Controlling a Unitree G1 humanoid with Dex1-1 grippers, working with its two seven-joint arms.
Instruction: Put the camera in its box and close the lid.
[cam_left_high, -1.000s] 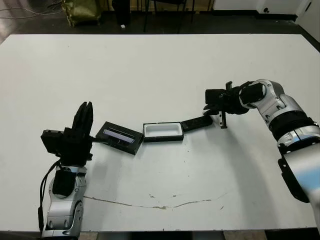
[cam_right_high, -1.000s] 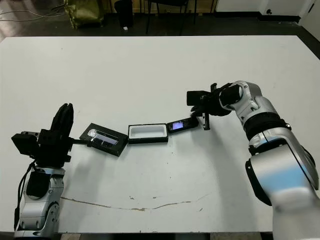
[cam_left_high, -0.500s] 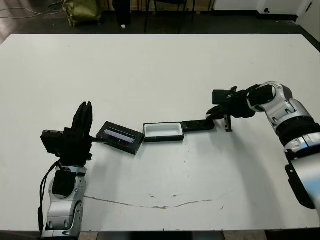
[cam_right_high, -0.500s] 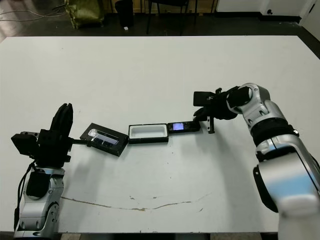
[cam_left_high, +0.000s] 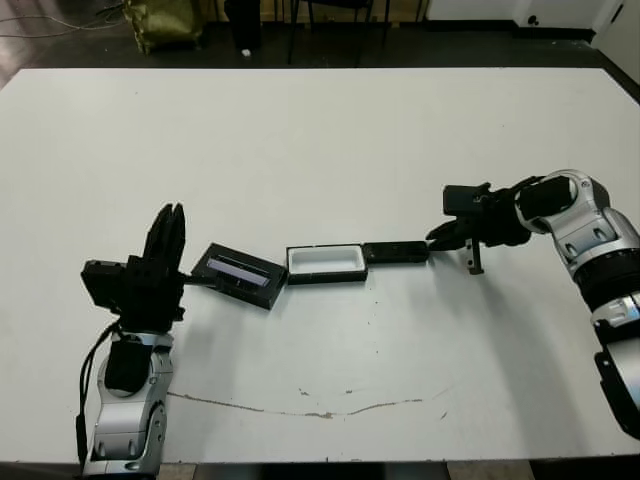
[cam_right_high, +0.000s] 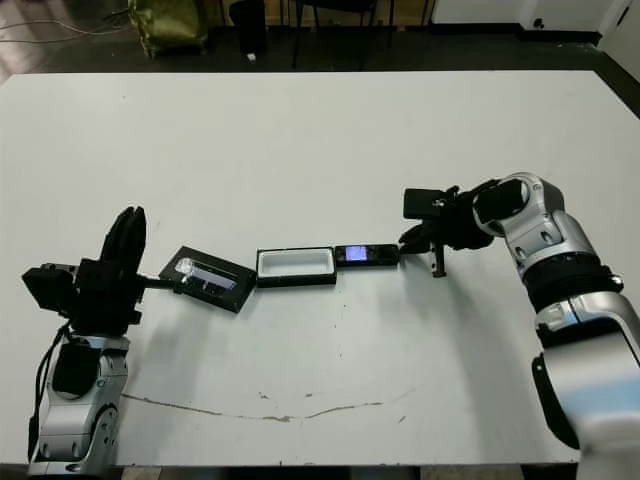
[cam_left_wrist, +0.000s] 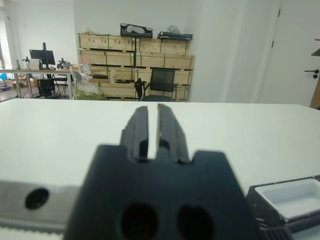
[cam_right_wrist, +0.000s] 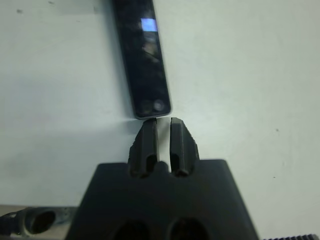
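The camera (cam_left_high: 395, 251) lies flat on the white table (cam_left_high: 330, 130), in line with the box (cam_left_high: 325, 264) and touching its right end; its small bluish screen (cam_right_wrist: 148, 24) faces up. The box stands open, its white lining showing and nothing inside. Left of it, at a slant, lies the lid (cam_left_high: 240, 275) with its glossy window up. My right gripper (cam_right_wrist: 162, 122) is shut on nothing, its tips just off the camera's right end. At the table's front left, my left gripper (cam_left_high: 170, 215) points upward, shut and holding nothing, a little left of the lid.
A thin crack or scratch line (cam_left_high: 320, 410) runs across the table near its front edge. Beyond the far edge lie dark floor, chair legs and a yellowish bag (cam_left_high: 165, 20). The left wrist view shows shelves and an office chair (cam_left_wrist: 162, 82) past the table.
The camera has turned from a slant to lie straight against the box's right end. My right gripper has drawn back to the right along the table. The left arm has not moved.
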